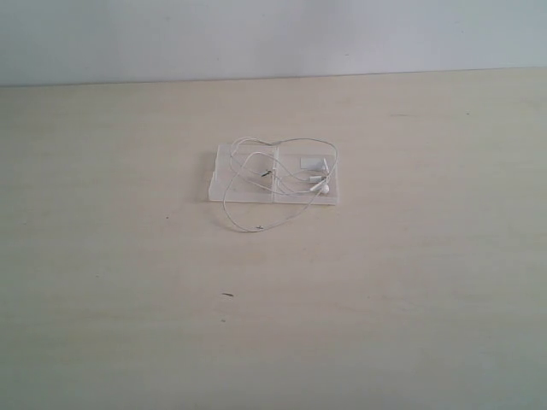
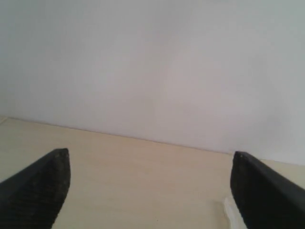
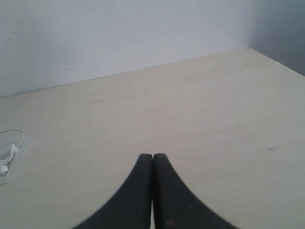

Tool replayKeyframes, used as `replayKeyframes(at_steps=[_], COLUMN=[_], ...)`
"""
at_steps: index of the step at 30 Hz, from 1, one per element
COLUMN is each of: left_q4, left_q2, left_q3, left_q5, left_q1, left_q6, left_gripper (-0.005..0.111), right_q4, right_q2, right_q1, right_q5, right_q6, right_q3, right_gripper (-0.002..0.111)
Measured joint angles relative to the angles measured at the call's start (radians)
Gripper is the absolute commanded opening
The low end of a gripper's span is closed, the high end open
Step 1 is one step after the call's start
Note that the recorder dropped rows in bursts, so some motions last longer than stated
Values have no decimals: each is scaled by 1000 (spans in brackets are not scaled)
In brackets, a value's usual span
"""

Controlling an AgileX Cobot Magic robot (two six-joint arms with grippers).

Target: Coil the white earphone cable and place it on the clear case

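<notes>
While my left gripper (image 2: 150, 191) hangs with its jaws wide apart and nothing between them, my right gripper (image 3: 152, 156) has its two fingers pressed flat together, also empty. Both are raised over bare table (image 1: 410, 299), facing the pale wall (image 2: 157, 67), well apart from the work. Only the right arm is still; neither arm appears in the exterior view.

Out from the right gripper, at the far edge of its wrist view, I catch the white earphone cable (image 3: 11, 141). From the exterior view, the cable (image 1: 275, 143) lies in loose loops across the clear case (image 1: 217, 171), mid-table. The earbuds (image 1: 320, 184) rest on the labelled half, while one wide loop spills over the near edge onto the table. I judge the coil only roughly gathered, resting mostly on the case.

A small white label (image 1: 312, 160) sits on the case; any writing is too small to read. A dark fleck (image 1: 228, 295) marks the table nearby.
</notes>
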Motion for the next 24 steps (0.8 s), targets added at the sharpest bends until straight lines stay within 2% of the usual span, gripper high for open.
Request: replayKeyframes(at_steps=[5, 10, 24], left_q4=[-170, -252, -271], left_q2=[0, -20, -143], left_q3=[78, 159, 309], left_q5=[-44, -85, -106], left_q1=[0, 0, 0], left_q6=[264, 426, 462], left_gripper=[87, 87, 87], right_q4=[0, 0, 0], right_q2=[0, 0, 0], right_q1=[0, 0, 0], right_q5=[0, 0, 0], right_q6=[0, 0, 0], right_q3=[0, 0, 0], right_gripper=[0, 0, 0])
